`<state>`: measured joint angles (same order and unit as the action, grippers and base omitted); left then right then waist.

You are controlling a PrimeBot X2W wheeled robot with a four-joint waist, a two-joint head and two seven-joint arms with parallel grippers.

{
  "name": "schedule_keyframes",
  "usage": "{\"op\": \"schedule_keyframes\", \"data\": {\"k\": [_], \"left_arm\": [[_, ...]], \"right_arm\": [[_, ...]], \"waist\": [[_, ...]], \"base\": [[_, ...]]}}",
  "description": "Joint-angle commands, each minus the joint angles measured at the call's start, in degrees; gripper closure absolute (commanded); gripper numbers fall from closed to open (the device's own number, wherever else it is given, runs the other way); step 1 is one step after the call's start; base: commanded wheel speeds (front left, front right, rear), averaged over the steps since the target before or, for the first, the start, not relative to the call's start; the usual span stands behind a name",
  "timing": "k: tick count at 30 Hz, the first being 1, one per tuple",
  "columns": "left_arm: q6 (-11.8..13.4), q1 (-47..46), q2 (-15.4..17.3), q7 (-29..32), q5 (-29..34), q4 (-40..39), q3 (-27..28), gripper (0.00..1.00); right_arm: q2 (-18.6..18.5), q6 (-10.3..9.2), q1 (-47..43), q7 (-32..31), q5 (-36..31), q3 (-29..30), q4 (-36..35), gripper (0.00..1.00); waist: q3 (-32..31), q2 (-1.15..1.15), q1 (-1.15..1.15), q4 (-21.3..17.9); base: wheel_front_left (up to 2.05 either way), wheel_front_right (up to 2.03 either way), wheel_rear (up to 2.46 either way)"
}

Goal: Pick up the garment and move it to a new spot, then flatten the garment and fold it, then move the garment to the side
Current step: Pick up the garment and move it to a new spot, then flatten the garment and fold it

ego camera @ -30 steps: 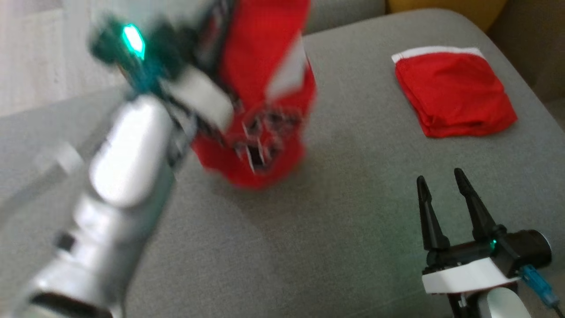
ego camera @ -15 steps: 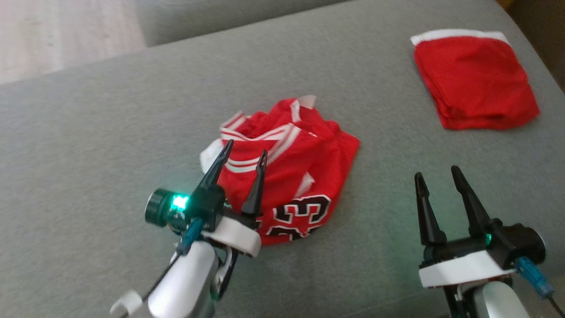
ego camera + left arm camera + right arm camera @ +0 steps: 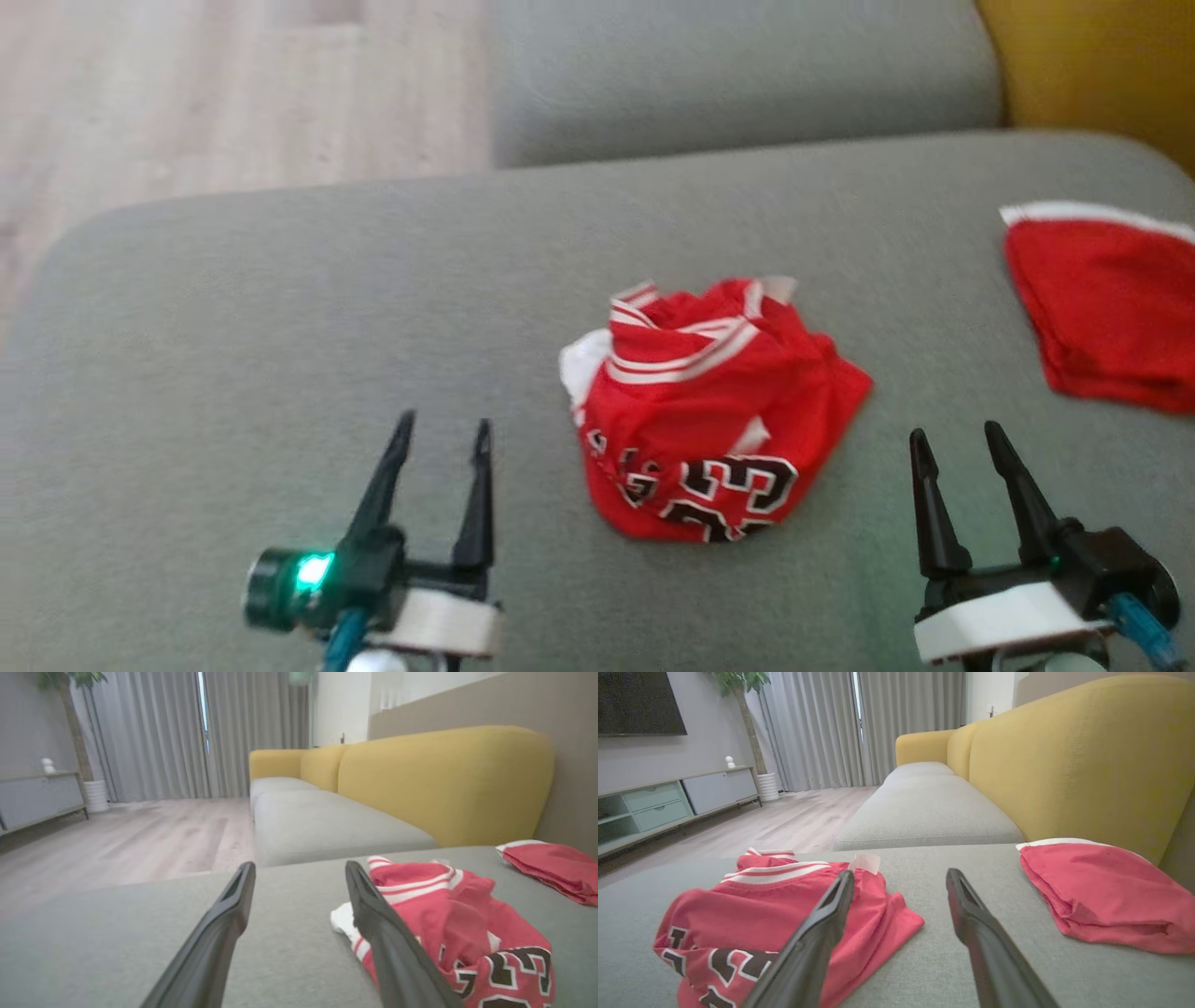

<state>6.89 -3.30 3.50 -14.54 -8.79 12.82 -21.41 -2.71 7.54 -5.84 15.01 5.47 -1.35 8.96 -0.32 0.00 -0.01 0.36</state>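
Now the crumpled red jersey (image 3: 714,411) is lying mid-cushion on the grey sofa (image 3: 280,327) — touching neither hand. At its eight o'clock the left hand (image 3: 444,422) and at four the right hand (image 3: 955,430) are both hovering released, fingers spread.

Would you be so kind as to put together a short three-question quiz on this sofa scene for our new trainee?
1. True or false: the left gripper is shut on the crumpled jersey.
2. In the head view, where does the folded red garment lie relative to the crumpled jersey? A) to its left B) to its right C) underneath it
3. Fill in: both garments lie on a ___ cushion, and the right gripper is open and holds nothing.

Key: 1 false, its fingers stand apart beside the jersey and hold nothing; 2 B; 3 grey.
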Motion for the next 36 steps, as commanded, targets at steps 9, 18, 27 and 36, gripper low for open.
{"op": "schedule_keyframes", "data": {"k": [9,18,27,36], "left_arm": [[0.9,8.3,1.6,-0.5,4.0,-10.0,6.2,0.0],[0.3,9.1,1.2,-0.5,4.9,-9.7,8.1,0.0],[-0.3,8.6,0.3,-0.5,4.8,-8.6,8.8,0.0],[-0.9,8.6,-0.1,-0.5,4.6,-8.0,9.4,0.0]], "right_arm": [[-0.2,-0.05,-2.2,0.0,0.6,0.8,-0.9,0.0],[-0.2,-0.05,-3.0,0.0,1.1,1.8,-0.3,0.0],[-0.2,-0.05,-2.7,0.0,1.2,2.0,-0.3,0.0],[-0.2,-0.05,-3.0,0.0,1.3,2.1,-0.3,0.0]], "waist": [[-4.5,0.0,0.01,6.2],[-4.1,0.0,0.01,6.8],[-3.6,0.0,0.01,6.9],[-3.8,0.0,0.01,7.0]], "base": [[0.0,0.0,0.0],[0.0,0.0,0.0],[0.0,0.0,0.0],[0.0,0.0,0.0]]}}
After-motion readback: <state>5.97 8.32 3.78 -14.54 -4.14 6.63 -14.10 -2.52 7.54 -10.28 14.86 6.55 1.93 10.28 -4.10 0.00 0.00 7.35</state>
